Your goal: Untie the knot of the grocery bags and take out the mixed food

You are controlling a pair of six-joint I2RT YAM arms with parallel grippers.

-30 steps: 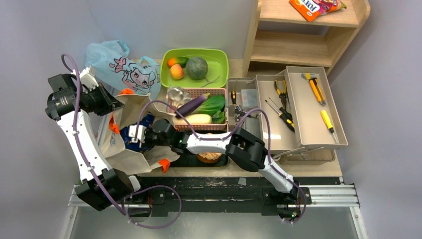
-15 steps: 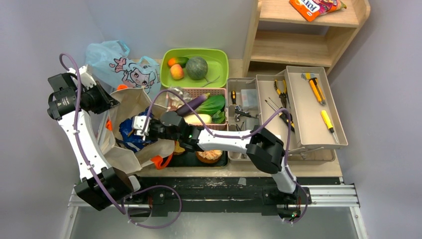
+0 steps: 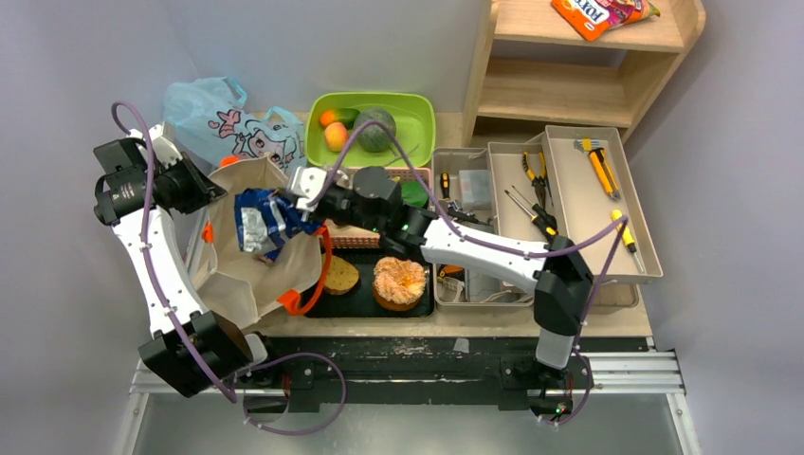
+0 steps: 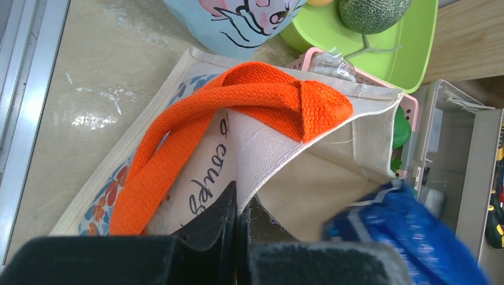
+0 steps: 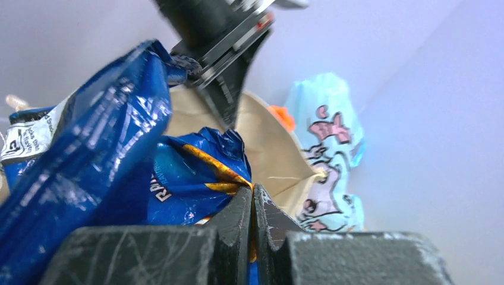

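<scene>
On the worktop [image 4: 83, 113], left end effector [image 4: 239, 217] is pinching the rim of the canvas tote [image 3: 248, 275] to prop its mouth open, while right end effector [image 5: 254, 205], clamped on the blue snack pack [image 3: 261, 220], is holding it above that opening.

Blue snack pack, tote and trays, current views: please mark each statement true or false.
1. The right fingers are shut on the blue snack pack. True.
2. The left fingers are open and clear of the canvas tote. False: they are shut on the tote's rim, just below its orange handle.
3. The melon lies inside the canvas tote. False: it sits in the green tray.
4. The orange-topped pastry is on the black tray, beside the brown bread slice. True.
</scene>
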